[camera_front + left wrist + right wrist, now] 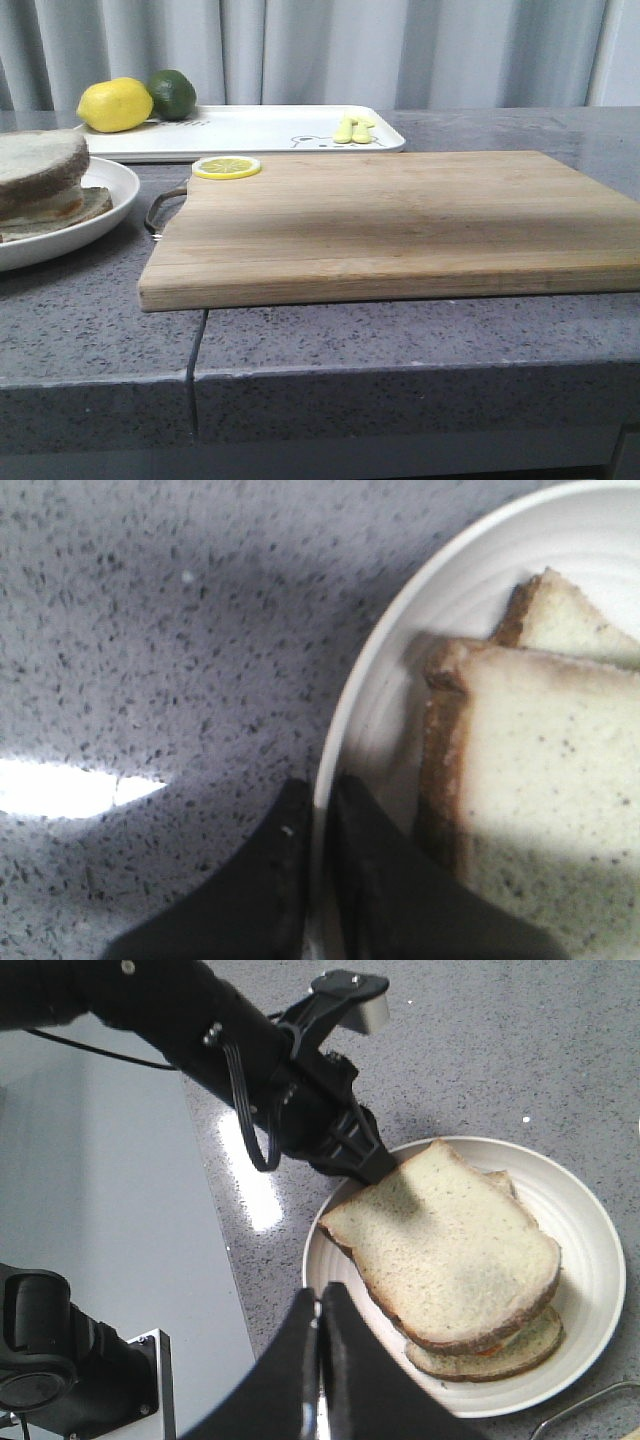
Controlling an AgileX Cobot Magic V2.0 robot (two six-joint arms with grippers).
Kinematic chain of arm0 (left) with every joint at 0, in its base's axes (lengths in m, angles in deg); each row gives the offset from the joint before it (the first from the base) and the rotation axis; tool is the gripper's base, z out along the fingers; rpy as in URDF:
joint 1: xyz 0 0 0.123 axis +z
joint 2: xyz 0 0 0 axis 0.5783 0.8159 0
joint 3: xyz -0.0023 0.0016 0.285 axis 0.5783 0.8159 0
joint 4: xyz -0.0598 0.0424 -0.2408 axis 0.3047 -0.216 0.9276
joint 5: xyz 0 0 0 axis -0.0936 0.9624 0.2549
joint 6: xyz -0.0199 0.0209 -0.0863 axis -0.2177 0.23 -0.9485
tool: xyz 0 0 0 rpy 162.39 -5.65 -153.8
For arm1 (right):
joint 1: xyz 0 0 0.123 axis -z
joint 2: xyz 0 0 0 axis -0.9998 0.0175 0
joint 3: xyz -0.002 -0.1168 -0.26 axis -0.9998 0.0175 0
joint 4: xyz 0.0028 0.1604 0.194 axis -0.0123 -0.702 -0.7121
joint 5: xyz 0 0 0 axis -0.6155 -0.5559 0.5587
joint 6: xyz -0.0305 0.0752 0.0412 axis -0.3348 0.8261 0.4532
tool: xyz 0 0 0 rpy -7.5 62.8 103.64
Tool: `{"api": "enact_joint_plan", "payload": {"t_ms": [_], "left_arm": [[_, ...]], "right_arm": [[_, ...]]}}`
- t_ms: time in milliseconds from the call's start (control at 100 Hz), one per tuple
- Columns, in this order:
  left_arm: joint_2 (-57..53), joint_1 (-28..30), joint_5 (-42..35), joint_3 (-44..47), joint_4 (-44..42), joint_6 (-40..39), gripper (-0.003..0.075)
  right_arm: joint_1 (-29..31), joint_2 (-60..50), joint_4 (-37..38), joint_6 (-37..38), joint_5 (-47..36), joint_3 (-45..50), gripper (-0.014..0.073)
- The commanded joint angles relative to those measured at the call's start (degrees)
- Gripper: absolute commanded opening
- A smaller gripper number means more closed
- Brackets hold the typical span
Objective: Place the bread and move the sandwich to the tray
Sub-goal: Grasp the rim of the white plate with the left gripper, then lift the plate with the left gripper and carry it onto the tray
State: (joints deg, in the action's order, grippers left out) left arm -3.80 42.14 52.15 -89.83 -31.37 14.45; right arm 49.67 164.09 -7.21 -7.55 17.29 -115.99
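Observation:
The sandwich (40,185) lies on the round white plate (100,215) at the table's left. Its top bread slice (450,1250) is pale with a brown crust, over a lower slice (500,1350); only an orange trace shows between them. My left gripper (322,810) is shut on the plate's rim (400,630), beside the bread (540,780). My right gripper (321,1305) is shut on nothing, well above the table. The white tray (270,128) lies at the back. Neither gripper shows in the front view.
A wooden cutting board (400,220) with a metal handle (160,210) lies right of the plate, a lemon slice (226,167) on its far left corner. On the tray sit a lemon (114,105), a lime (173,92) and small yellow pieces (354,129). The table edge is close.

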Motion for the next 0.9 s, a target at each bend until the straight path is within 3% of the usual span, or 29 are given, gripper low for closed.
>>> {"api": "enact_joint_plan", "payload": {"t_ms": [0,290,540,680,890], "left_arm": [[-2.48,-0.15,-0.32,-3.89,1.47,0.40,-0.0020],[-2.37,-0.15,-1.88,-12.39,12.69,4.68,-0.0020],[4.06,-0.26,-3.02,-19.75,25.52,9.65,-0.0020],[10.73,-2.95,-4.17,-25.91,31.99,12.24,-0.0020],[23.63,-9.72,-7.10,-37.81,32.35,12.24,-0.0020]], "right_arm": [[-0.03,-2.78,-2.40,-0.49,-0.85,-1.83,-0.0069],[-0.03,-3.26,-1.97,-0.49,-0.65,-1.83,-0.0069],[-0.03,-7.92,4.05,-0.32,-1.62,-1.83,-0.0069],[-0.03,-12.22,5.36,1.09,-1.62,-1.83,-0.0069],[-0.03,-19.70,6.15,1.09,-0.48,-1.83,-0.0069]]}}
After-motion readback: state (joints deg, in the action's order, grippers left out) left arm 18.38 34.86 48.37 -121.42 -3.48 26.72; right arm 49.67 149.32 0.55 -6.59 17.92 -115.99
